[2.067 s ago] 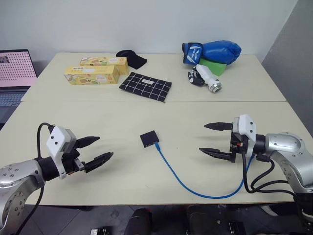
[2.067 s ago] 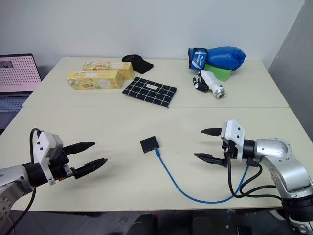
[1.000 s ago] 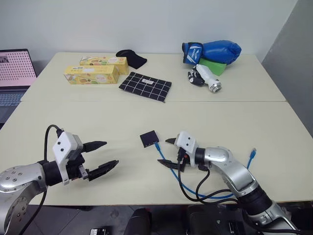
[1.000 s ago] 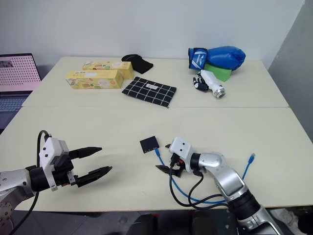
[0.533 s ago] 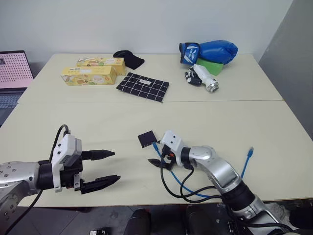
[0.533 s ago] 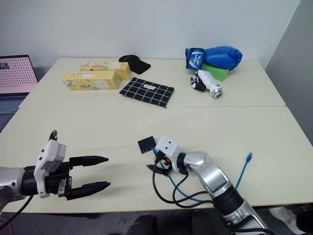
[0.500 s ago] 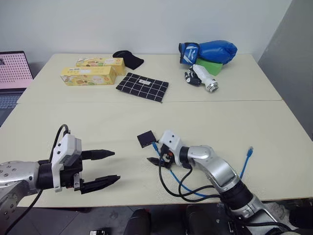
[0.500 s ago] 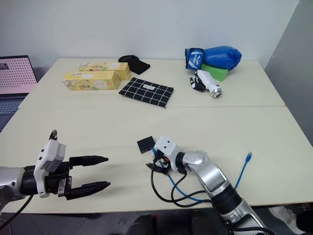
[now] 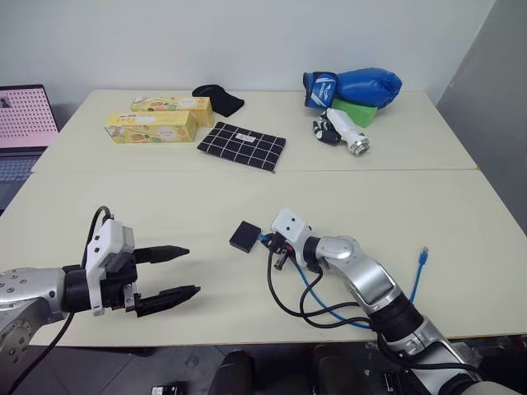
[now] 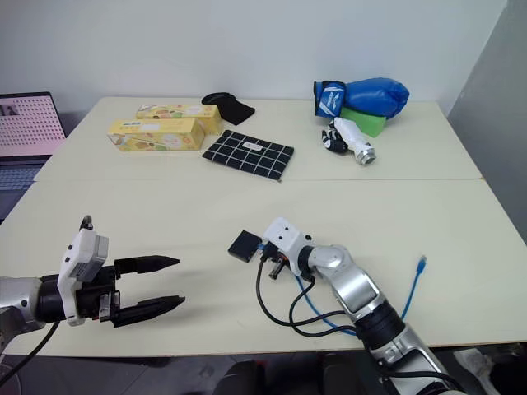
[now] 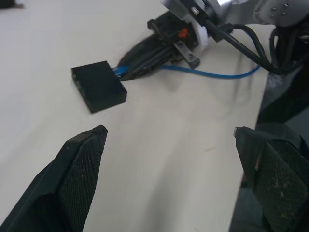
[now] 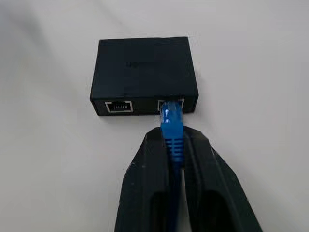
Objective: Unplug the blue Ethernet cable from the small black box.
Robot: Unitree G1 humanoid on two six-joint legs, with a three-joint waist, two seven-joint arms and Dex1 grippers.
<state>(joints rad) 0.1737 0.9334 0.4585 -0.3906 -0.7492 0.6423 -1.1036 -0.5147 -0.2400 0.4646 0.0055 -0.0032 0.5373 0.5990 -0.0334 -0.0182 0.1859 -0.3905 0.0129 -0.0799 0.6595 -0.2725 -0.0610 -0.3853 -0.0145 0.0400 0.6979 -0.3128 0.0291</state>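
Cream table [image 9: 461,206] w/ small black box [image 9: 244,237] near its middle. Blue Ethernet cable [image 12: 172,130] still plugged into box's port; rest loops off behind the R arm, away from box. Right gripper [image 12: 173,145] is clamped tight on cable's boot just beside box. Left gripper [image 9: 179,271] hangs well apart from box, fingers spread wide, holding nothing.

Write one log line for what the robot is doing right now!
right gripper: shut on blue Ethernet cable | cable: plugged into small black box | left gripper: open
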